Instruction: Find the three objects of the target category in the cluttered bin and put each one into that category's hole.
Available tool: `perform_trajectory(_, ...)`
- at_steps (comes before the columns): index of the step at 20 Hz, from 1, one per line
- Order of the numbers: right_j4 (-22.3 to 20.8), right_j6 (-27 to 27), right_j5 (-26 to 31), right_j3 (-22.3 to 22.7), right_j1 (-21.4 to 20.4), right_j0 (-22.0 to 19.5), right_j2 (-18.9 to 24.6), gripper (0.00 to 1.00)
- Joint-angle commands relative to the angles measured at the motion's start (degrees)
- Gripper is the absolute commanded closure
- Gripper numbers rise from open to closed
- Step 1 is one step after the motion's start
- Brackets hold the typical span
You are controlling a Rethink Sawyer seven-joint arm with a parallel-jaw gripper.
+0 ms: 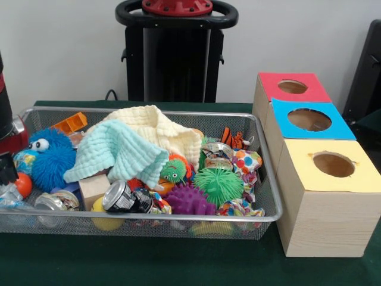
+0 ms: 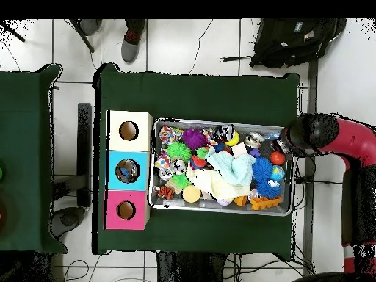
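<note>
Pincer [image 1: 7,170] over end of bin [image 1: 266,205]; no legible writing.

Arm [image 1: 7,128] cut off at left edge; hand hidden; toys buried beneath cloths [image 1: 128,146] in basket [image 1: 178,221].

Red and black arm [image 2: 334,136] reaching in from the side, wrist lowered, grasping end hidden.

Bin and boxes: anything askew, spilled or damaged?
Nothing spilled; all the clutter sits inside the wire bin. The mint cloth and cream cloth are heaped over the toys, hiding some. The yellow box has a ragged hole edge. A crushed can lies on its side.
</note>
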Motion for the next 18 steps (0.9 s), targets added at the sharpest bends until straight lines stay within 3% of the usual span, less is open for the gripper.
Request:
perform_trajectory(1, -3.6, -12.6, 6.9, -2.2, -0.4, 1.8, -2.7, 1.0)
perform_trajectory(12, -2.6, -14.1, 5.6, -2.3, 0.4, 0.9, -2.1, 1.0)
perform_trajectory(18, -2.0, -16.1, 6.6, -4.9, 1.2, 0.4, -1.3, 1.0)
